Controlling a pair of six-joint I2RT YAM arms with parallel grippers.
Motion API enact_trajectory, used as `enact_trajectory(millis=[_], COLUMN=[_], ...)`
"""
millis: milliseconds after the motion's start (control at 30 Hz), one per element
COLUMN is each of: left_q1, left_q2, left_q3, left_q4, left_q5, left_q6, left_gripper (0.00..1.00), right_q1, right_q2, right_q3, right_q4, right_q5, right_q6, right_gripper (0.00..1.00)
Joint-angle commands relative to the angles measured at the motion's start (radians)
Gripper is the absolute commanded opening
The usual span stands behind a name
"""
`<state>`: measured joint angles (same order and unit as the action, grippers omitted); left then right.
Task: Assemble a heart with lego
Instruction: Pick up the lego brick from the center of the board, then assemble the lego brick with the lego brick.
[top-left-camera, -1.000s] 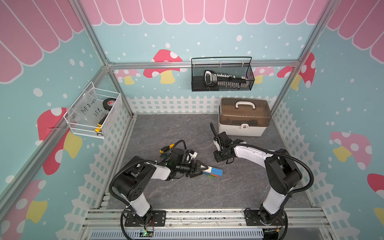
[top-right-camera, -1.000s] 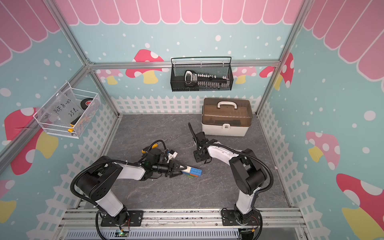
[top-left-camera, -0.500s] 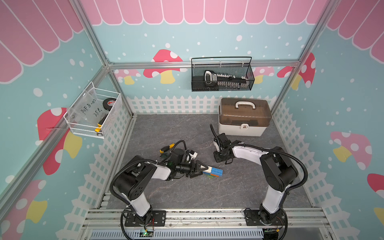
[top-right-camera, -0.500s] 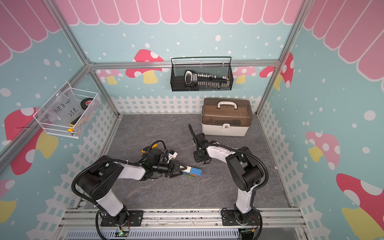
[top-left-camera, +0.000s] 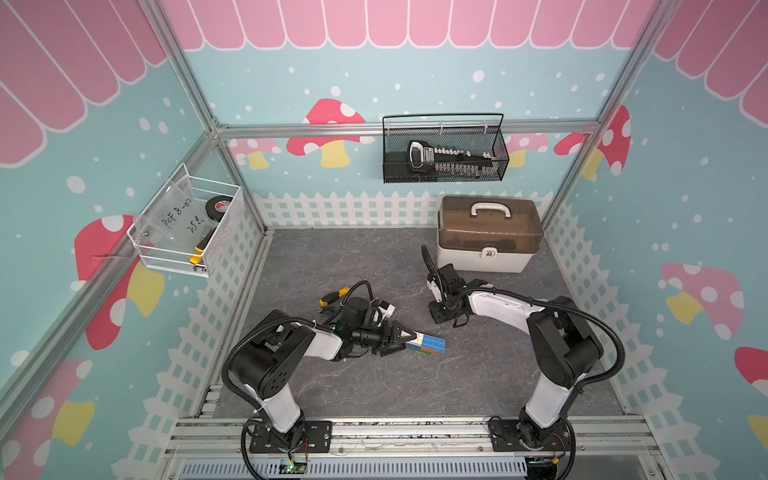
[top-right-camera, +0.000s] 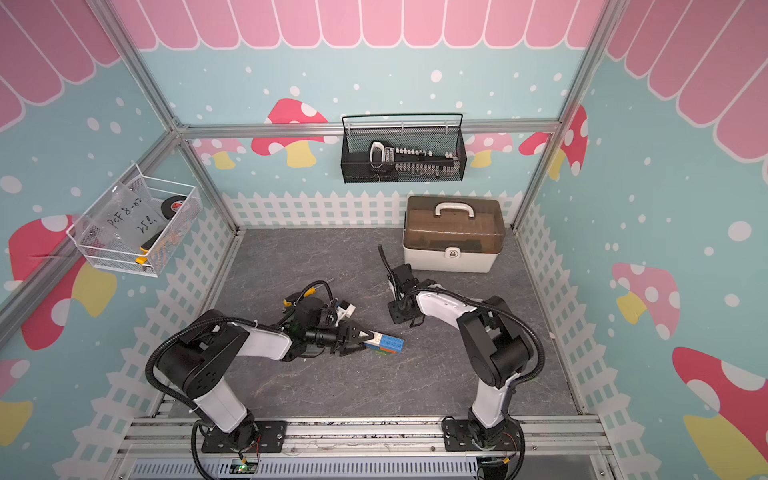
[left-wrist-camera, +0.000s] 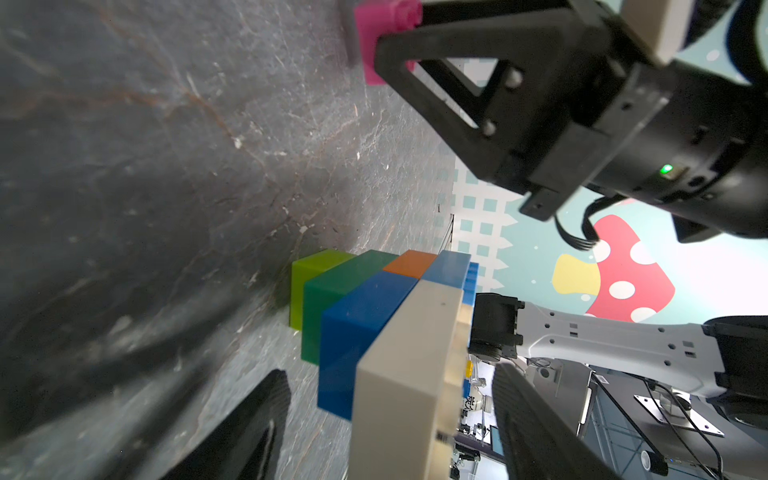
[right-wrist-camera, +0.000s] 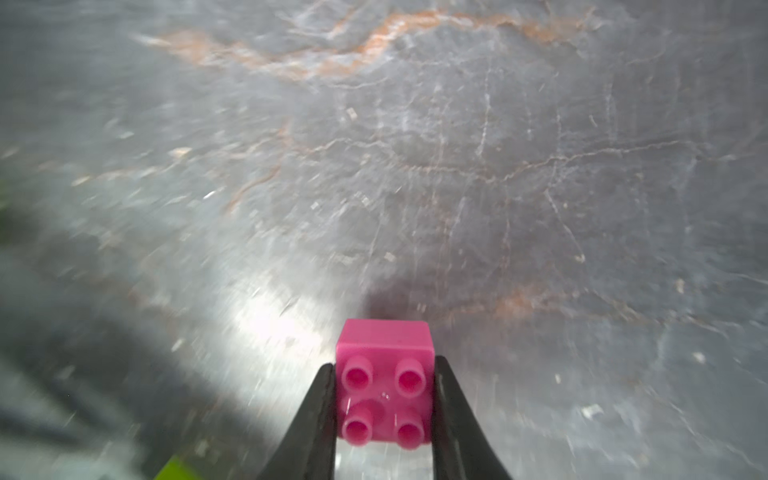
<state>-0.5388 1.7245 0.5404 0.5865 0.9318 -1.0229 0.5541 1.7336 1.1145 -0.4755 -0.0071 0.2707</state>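
The right fingers pinch the pink brick by two opposite sides, studs facing the wrist camera at the bottom centre of that frame. It is down at the counter; whether it touches or hangs just clear I cannot tell.

The heart, half built, sits low and centre in both top views. White and blue bricks are uppermost, orange and dark green peek out beneath, and a lime tip sits against the counter in the left wrist view. The left fingers are spread around its white end; whether they squeeze it or only bracket it I cannot tell.

The step in hand looks like fetching the pink brick to cap the top row. Done well, that means lifting straight up, keeping the brick level in the pinch and carrying it down and left across the frame. It should be squared over the open studs before it is pressed straight down. The heart seems to rest on a narrow tip, so the other arm should steady it or it may topple or skid.

The counter is smooth grey stone-look, veined with rust. A yellow-handled screwdriver lies just above the left wrist; a brown-lidded case stands at upper right. On the mushroom-papered walls hang a black mesh basket and, upper left, a white wire basket.
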Motion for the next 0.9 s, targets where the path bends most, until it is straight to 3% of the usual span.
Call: enact_trajectory(millis=[0,200,300,533,867], left_q1=[0.002,0.002,0.003,0.002,0.0], left_q2=[0.018,0.056,0.064,0.06,0.03], left_q3=[0.019,0.018,0.017,0.011,0.015], left_q4=[0.038,0.094,0.104,0.093,0.009], left_q5=[0.012,0.024,0.028,0.023,0.006], left_q6=[-0.017,-0.044,-0.048,-0.041,0.005], left_gripper=[0.76,0.73,0.72,0.69,0.67], right_q1=[-0.003,0.008,0.03,0.118,0.149], right_q2=[-0.134,-0.284,-0.311,-0.239,-0.174], right_q3=[0.039,0.104,0.114,0.133,0.158], right_q4=[-0.17,-0.506,-0.571,-0.601,-0.528], right_q5=[-0.122,-0.289,-0.322,-0.238,-0.149], right_q6=[-0.232,-0.557,-0.64,-0.715,-0.753], right_gripper=[0.17,0.15,0.15,0.14,0.12])
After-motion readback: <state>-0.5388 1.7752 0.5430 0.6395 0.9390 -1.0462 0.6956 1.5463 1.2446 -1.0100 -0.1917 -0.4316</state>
